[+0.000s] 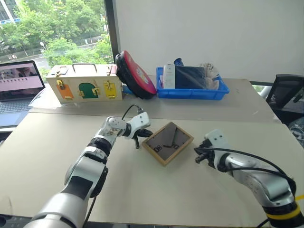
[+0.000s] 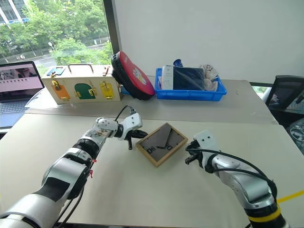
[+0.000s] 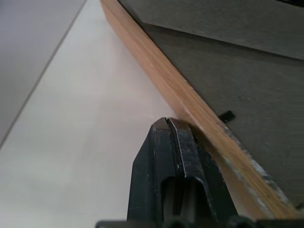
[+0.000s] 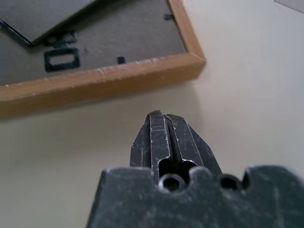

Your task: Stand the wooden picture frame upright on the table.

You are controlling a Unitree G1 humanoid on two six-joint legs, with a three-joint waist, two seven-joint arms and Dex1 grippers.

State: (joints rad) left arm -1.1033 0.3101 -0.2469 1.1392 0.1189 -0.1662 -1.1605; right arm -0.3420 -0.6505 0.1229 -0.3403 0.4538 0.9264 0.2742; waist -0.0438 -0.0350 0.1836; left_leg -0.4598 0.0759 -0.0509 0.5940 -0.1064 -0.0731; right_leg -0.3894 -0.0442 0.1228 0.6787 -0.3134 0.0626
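Note:
The wooden picture frame (image 1: 167, 142) lies flat on the beige table (image 1: 156, 194), dark grey back up, with black marks and its stand folded. My left gripper (image 1: 141, 137) is shut and empty, its tips right at the frame's left wooden edge (image 3: 190, 102); contact cannot be told. My right gripper (image 1: 198, 156) is shut and empty, a short way off the frame's right corner (image 4: 192, 64), pointing toward it.
At the table's far side stand a cream wooden box with coloured doors (image 1: 85, 84), a red and black round pad (image 1: 135, 75) and a blue tray (image 1: 192, 83) of items. A laptop (image 1: 19, 85) sits far left, a black chair (image 1: 287, 95) far right.

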